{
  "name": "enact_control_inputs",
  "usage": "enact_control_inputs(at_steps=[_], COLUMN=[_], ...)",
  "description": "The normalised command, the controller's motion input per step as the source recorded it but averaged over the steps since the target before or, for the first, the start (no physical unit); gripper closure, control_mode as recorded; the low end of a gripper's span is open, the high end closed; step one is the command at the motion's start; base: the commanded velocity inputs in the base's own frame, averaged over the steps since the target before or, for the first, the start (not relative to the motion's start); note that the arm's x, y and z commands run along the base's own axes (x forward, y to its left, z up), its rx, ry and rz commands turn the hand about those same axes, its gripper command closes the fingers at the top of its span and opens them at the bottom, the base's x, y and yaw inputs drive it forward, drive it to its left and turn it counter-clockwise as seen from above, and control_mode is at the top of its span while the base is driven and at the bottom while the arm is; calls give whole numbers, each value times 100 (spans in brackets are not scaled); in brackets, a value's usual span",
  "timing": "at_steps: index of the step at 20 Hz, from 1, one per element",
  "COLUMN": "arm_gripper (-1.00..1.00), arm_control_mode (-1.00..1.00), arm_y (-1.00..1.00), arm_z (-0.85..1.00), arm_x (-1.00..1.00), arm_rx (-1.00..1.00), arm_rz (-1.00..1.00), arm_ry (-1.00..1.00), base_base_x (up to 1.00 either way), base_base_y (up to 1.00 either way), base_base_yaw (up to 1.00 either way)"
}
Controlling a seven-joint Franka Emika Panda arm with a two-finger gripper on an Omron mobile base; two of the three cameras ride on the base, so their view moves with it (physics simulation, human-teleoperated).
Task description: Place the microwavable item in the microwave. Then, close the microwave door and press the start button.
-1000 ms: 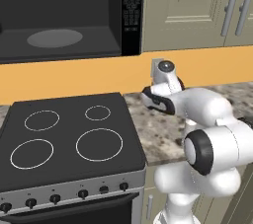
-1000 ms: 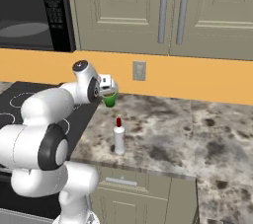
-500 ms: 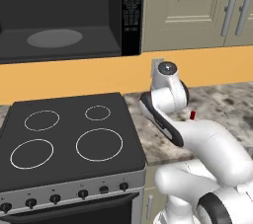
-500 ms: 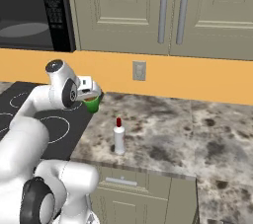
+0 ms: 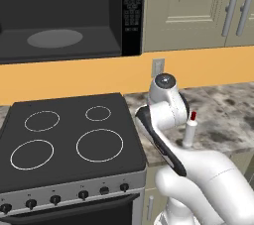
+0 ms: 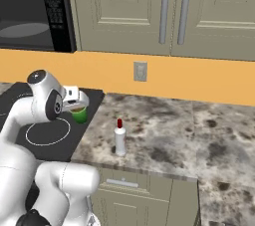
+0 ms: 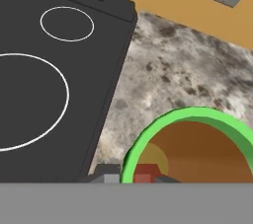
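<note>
The small green cup with brownish contents (image 6: 78, 115) hangs in the tool (image 6: 75, 105), lifted above the right edge of the flat black stove top (image 6: 50, 135), where that top meets the speckled stone counter (image 6: 169, 135). In the right base view the cup sits just under the white hand, clear of the surface below. In the hand view the green rim (image 7: 197, 134) curves around a brown inside, close to the camera, with the stove's straight edge (image 7: 116, 87) running beside it and bare counter (image 7: 173, 80) beyond. The tool looks pinched on the cup, though the fingers themselves are mostly hidden.

The large black microwave (image 5: 69, 16) stands up and to the left, its cavity open toward the arm, the grey round turntable (image 5: 54, 38) bare and the keypad strip (image 5: 132, 13) on its right side. Open air lies between cup and cavity, above the stove burners (image 5: 99, 144).

A slim white bottle with a red cap (image 6: 119, 138) stands upright on the counter, right of the cup and well apart from it. A grey wall outlet (image 6: 140, 71) sits on the orange backsplash behind.
</note>
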Motion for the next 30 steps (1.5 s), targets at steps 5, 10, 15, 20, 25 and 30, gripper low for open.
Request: enact_control_inputs(at_steps=[5,10,15,20,25,30], arm_gripper=[100,100,100,100,100,100], arm_control_mode=[-100,-100,-100,100,100,100], arm_y=[8,0,-22,0,0,0], arm_z=[-10,-8,-5,-2,0,0], arm_x=[0,18,13,5,0,0], arm_rx=[0,1,6,0,0,0], arm_rz=[-1,0,0,0,0,0], arm_ry=[7,15,3,1,0,0], base_base_x=[0,0,0,-26,-99,-54], base_base_y=[0,0,0,3,28,92], base_base_yaw=[0,0,0,0,5,11])
